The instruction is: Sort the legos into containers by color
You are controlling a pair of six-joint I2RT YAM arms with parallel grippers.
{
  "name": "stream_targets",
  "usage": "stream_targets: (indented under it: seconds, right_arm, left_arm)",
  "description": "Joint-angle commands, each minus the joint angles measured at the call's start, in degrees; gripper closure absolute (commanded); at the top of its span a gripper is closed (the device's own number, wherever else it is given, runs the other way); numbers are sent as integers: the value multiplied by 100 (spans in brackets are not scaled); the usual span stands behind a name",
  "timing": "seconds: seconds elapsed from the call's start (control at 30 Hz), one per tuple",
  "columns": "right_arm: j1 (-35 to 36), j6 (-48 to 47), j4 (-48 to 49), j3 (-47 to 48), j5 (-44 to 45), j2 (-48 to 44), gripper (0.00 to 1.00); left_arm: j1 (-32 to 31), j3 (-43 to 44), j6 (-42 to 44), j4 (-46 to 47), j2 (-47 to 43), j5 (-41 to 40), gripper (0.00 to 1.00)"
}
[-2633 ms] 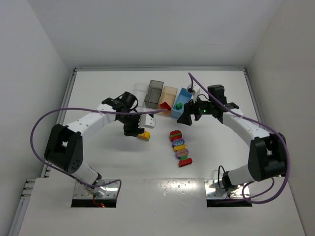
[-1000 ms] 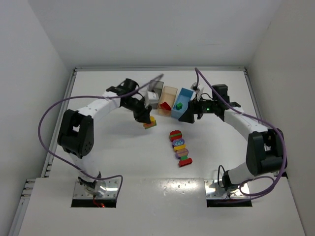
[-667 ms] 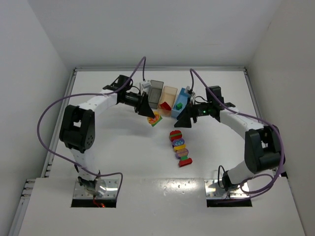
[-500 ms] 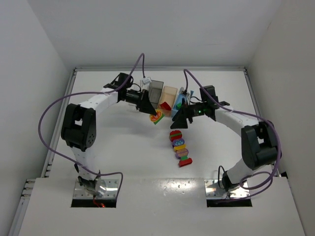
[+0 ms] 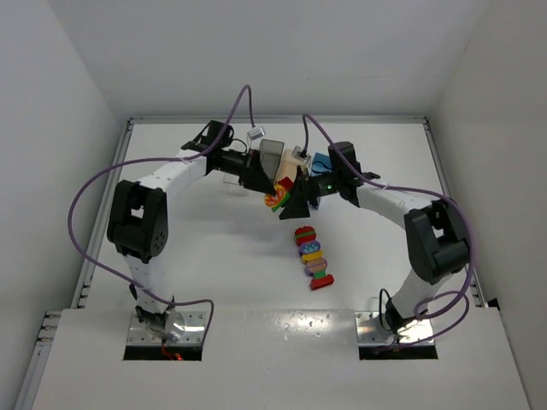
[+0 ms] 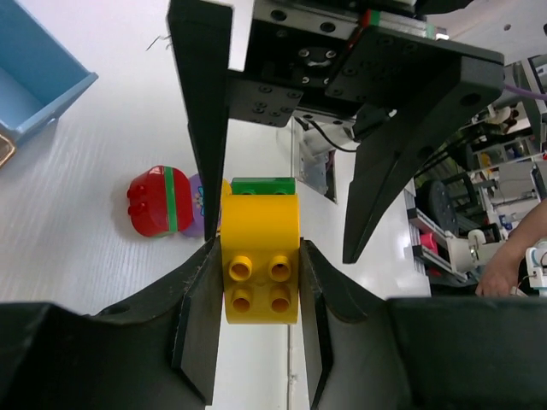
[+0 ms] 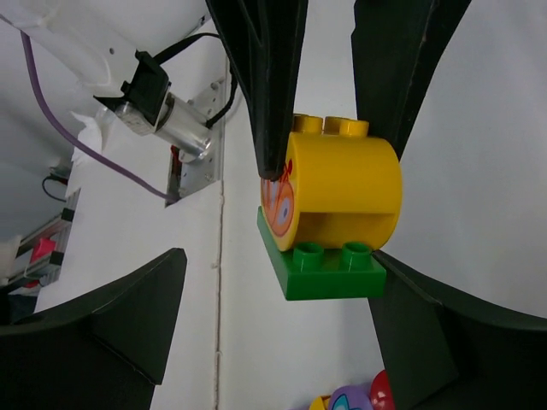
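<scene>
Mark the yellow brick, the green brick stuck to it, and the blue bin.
yellow brick [image 6: 261, 256], left wrist view, on its studded face.
green brick [image 7: 329, 278], right wrist view, on the flat side below its studs.
blue bin [image 6: 43, 60], left wrist view, on its wall.

No word, number or brand can be read anywhere; the yellow brick [image 7: 346, 192] shows only an orange printed picture.

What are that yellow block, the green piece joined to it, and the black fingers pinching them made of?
Yellow block: hard plastic, glossy; its moulded studs and soft highlights show it.
Green piece: the same glossy plastic, also studded.
Left claw's fingers: matte black, probably plastic or rubbery padding; the dull, slightly grainy surface leaves that open.
</scene>
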Motion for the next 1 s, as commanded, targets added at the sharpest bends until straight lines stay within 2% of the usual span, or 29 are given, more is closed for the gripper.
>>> stream_targets:
  seconds: [0.0,0.17,0.2,0.23,0.3,0.37,0.5,0.53,0.63,0.77,0.97]
  right_arm:
    - [54,347,588,223,-173,75,16]
    - [54,744,992,276,-173,198,19]
    - [54,875,1150,276,-173,259,24]
    - [54,928,1204,328,-173,259,35]
    - [54,1095,1397,329,-173,311,43]
    - [54,1166,1467,329,-173,312,46]
    - [54,1166,1468,329,-243,312,62]
    - [54,1166,1468,329,-304,312,72]
    - [54,1053,1398,276,-375,312,87]
    - [54,535,872,224,-437,181,96]
    - [2,-441,-156,39,-560,-57,99]
  left_arm:
    - [-50,74,19,119,-212,331,86]
    - [-103,-32,19,119,-283,437,86]
    - [-103,-32,71,119,-343,437,86]
    - [-103,-93,72,119,-344,437,86]
    - [-103,-93,72,119,-344,437,86]
    - [-103,-146,72,119,-397,437,86]
    - [-103,-146,124,119,-397,437,86]
    - [-103,-146,125,119,-397,437,86]
    - [-103,-146,177,119,-397,314,86]
    - [72,81,177,119,-397,147,87]
    - [415,661,-164,531,-134,-125,88]
